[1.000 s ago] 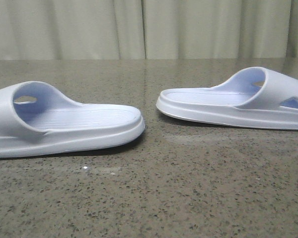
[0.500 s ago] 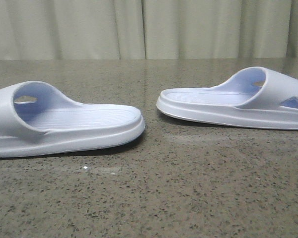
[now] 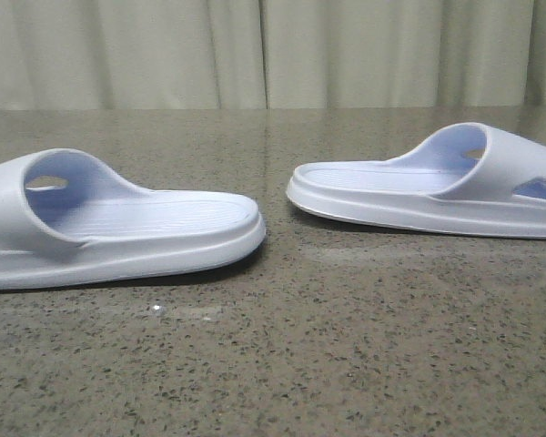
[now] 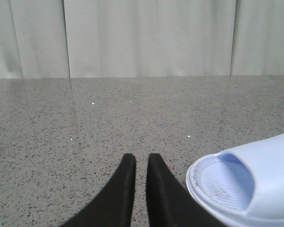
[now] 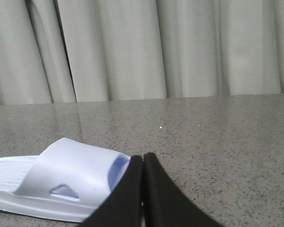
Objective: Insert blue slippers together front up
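Note:
Two blue slippers lie sole-down on the speckled stone table. In the front view the left slipper (image 3: 118, 228) has its strap at the left edge, and the right slipper (image 3: 419, 187) has its strap at the right, their open ends facing each other across a gap. The left gripper (image 4: 141, 158) hovers just beside the left slipper (image 4: 246, 184); its black fingers are almost together, only a thin slit between them, holding nothing. The right gripper (image 5: 143, 157) is shut and empty, close beside the strap of the right slipper (image 5: 61, 184). Neither gripper appears in the front view.
The grey speckled table (image 3: 282, 364) stretches back to a pale pleated curtain (image 3: 273, 55) along its far edge. Nothing else stands on it.

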